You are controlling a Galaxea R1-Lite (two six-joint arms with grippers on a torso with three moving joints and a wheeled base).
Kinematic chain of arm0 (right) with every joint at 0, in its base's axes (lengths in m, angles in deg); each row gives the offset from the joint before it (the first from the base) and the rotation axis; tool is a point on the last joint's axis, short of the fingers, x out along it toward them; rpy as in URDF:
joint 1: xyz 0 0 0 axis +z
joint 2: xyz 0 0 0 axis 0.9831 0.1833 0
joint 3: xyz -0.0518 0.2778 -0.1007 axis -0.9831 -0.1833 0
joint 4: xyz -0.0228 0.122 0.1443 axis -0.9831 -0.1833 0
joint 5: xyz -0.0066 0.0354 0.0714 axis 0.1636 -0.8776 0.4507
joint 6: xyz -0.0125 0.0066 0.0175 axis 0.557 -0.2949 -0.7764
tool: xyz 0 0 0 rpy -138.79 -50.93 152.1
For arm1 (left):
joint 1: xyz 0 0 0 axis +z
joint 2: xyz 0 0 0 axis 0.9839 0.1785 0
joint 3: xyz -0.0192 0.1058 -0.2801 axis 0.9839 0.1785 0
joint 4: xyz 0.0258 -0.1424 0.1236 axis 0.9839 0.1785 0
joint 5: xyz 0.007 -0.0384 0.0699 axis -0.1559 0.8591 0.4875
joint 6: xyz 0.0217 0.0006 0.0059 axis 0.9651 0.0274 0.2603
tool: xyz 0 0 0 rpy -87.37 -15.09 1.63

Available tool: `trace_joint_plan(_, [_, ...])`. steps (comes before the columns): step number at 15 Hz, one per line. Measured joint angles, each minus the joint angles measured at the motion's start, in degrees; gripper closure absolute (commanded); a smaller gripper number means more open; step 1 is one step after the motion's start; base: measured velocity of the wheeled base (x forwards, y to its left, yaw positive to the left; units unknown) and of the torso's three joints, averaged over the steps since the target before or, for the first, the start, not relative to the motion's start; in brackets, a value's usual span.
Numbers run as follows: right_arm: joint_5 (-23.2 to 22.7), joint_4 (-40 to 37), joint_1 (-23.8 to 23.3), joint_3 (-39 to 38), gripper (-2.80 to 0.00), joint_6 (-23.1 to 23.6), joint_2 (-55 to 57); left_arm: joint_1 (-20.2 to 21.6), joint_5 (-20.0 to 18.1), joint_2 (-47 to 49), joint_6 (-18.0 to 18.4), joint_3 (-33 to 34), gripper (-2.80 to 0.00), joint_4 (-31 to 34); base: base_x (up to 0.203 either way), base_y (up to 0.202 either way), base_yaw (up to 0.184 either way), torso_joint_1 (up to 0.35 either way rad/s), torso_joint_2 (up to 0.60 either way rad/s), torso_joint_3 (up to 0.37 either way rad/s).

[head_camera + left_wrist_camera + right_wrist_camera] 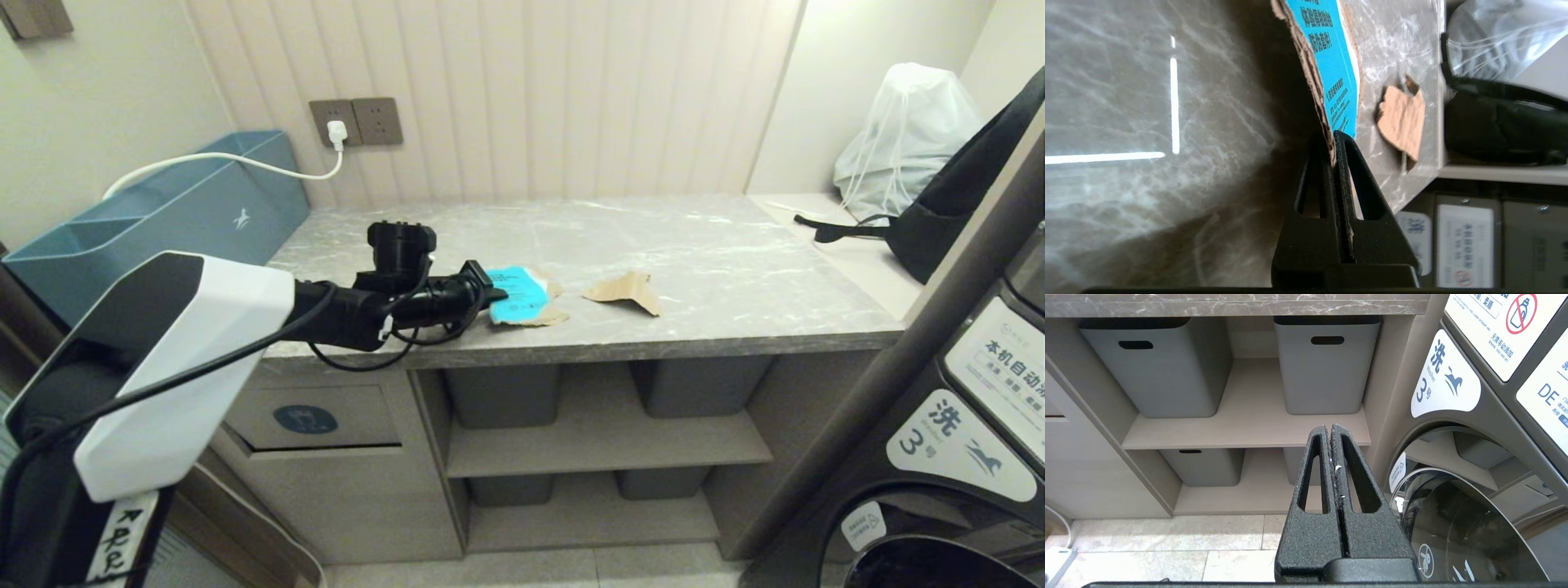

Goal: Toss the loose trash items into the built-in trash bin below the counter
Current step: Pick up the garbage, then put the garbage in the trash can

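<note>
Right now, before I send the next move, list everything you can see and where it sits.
cyan-faced cardboard scrap: one, cyan and brown, counter front, pinched at its edge
plain cardboard scrap: one, tan, beside it, apart
counter: one, grey marble
trash bin flap: one, beige, blue sticker, under the counter's left end
storage tubs: four, grey, shelves
teal box: one, counter's left end
washing machine: one, dark, right
left gripper: shut on cyan-faced cardboard scrap
right gripper: shut, empty, low before the shelves

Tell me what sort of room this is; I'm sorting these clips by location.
Probably a shared laundry room: a front-loading washing machine with printed instruction labels stands on the right, beside a stone counter with grey storage tubs on shelves below and a flap-front trash bin.
</note>
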Motion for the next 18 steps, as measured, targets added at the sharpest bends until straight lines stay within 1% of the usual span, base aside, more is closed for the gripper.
trace_joint_plan(3, [0.0, 0.0, 0.0, 0.0, 0.00, 0.0, 0.0, 0.0, 0.3, -1.7, -0.2, 2.0, 0.00, -0.1, 0.000, 0.000, 0.000, 0.000, 0.00, 0.000])
trace_joint_plan(7, [0.0, 0.0, 0.0, 0.0, 0.00, 0.0, 0.0, 0.2, 2.5, -10.7, -0.2, 10.0, 0.00, -0.7, 0.000, 0.000, 0.000, 0.000, 0.00, 0.000])
trace_joint_plan(9, [0.0, 0.0, 0.0, 0.0, 0.00, 0.0, 0.0, 0.2, 4.2, -17.3, 1.2, 15.7, 0.00, -0.8, 0.000, 0.000, 0.000, 0.000, 0.00, 0.000])
trace_joint_plan(10, [0.0, 0.0, 0.0, 0.0, 0.00, 0.0, 0.0, 0.2, 5.9, -21.0, 3.2, 19.6, 0.00, -0.9, 0.000, 0.000, 0.000, 0.000, 0.00, 0.000])
trace_joint_plan(11, [0.0, 0.0, 0.0, 0.0, 0.00, 0.0, 0.0, 0.3, 8.3, -24.6, 6.1, 23.8, 0.00, -1.0, 0.000, 0.000, 0.000, 0.000, 0.00, 0.000])
trace_joint_plan(13, [0.0, 0.0, 0.0, 0.0, 0.00, 0.0, 0.0, 1.5, 14.4, -33.2, 14.5, 35.2, 0.00, -2.3, 0.000, 0.000, 0.000, 0.000, 0.00, 0.000])
trace_joint_plan(14, [0.0, 0.0, 0.0, 0.0, 0.00, 0.0, 0.0, 2.9, 16.9, -37.1, 18.5, 40.8, 0.00, -3.8, 0.000, 0.000, 0.000, 0.000, 0.00, 0.000])
trace_joint_plan(15, [-0.3, 0.0, 0.0, 0.0, 0.00, 0.9, 0.0, 5.7, 19.2, -41.5, 22.6, 46.8, 0.00, -5.8, 0.000, 0.000, 0.000, 0.000, 0.00, 0.000])
trace_joint_plan(16, [-0.4, 0.0, 0.0, 0.0, 0.00, 1.4, 0.0, 9.8, 20.6, -45.7, 26.1, 51.9, 0.00, -8.0, 0.000, 0.000, 0.000, 0.000, 0.00, 0.000])
trace_joint_plan(17, [-0.4, 0.0, 0.0, 0.0, 0.00, 1.5, 0.0, 14.7, 21.3, -49.2, 28.4, 55.7, 0.00, -9.6, 0.000, 0.000, 0.000, 0.000, 0.00, 0.000])
trace_joint_plan(18, [-0.5, 0.0, 0.0, 0.0, 0.00, 1.6, 0.0, 20.7, 21.7, -52.4, 29.9, 58.7, 0.00, -10.9, 0.000, 0.000, 0.000, 0.000, 0.00, 0.000])
